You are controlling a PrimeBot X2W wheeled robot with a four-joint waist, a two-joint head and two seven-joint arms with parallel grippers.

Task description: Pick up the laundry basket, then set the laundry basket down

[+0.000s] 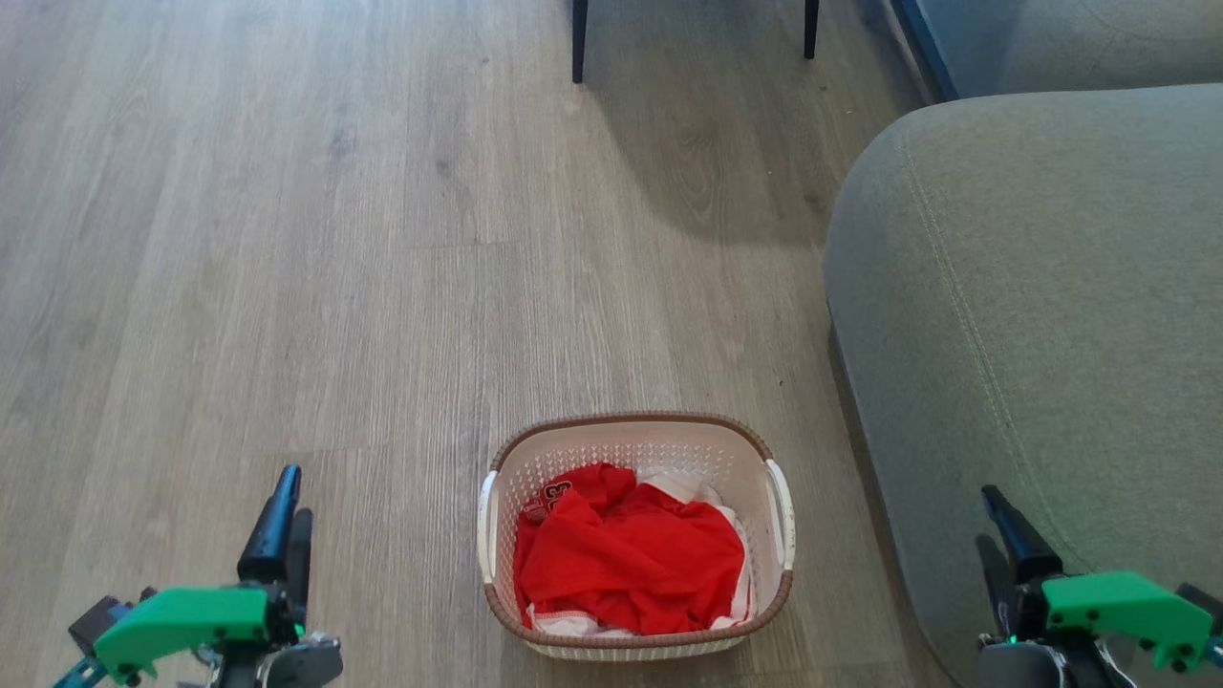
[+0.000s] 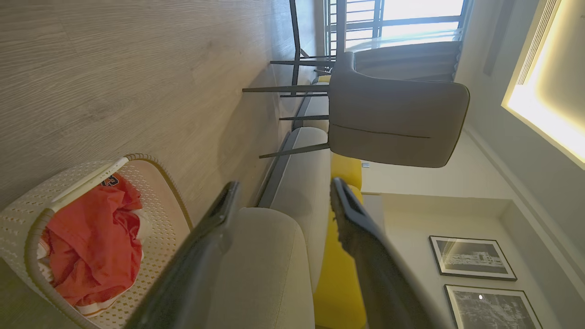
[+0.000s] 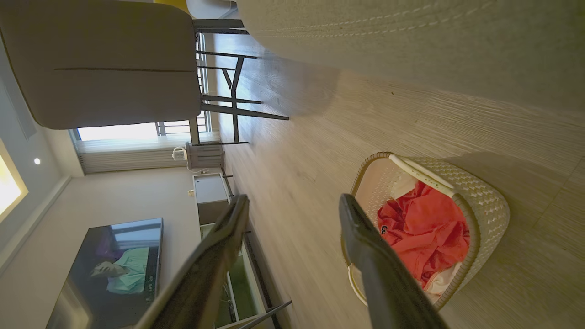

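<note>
The laundry basket point(image 1: 650, 447) stands on the wooden floor at the bottom middle of the head view, cream-white and perforated, with a brown rim and white side handles. Red clothing point(image 1: 626, 559) lies crumpled inside it over something white. My left gripper point(image 1: 291, 497) hangs open to the basket's left, well apart from it. My right gripper point(image 1: 994, 521) is open to the basket's right, over the sofa's edge. The left wrist view has the basket point(image 2: 27, 210) beside the open left gripper point(image 2: 285, 183). In the right wrist view the basket point(image 3: 484, 196) lies just past the open right gripper point(image 3: 295, 198).
A grey sofa point(image 1: 1032, 287) takes up the right side, close to the basket's right handle. Dark chair legs point(image 1: 579, 38) stand at the far end of the floor. Bare wooden floor point(image 1: 287, 239) spreads to the left and ahead of the basket.
</note>
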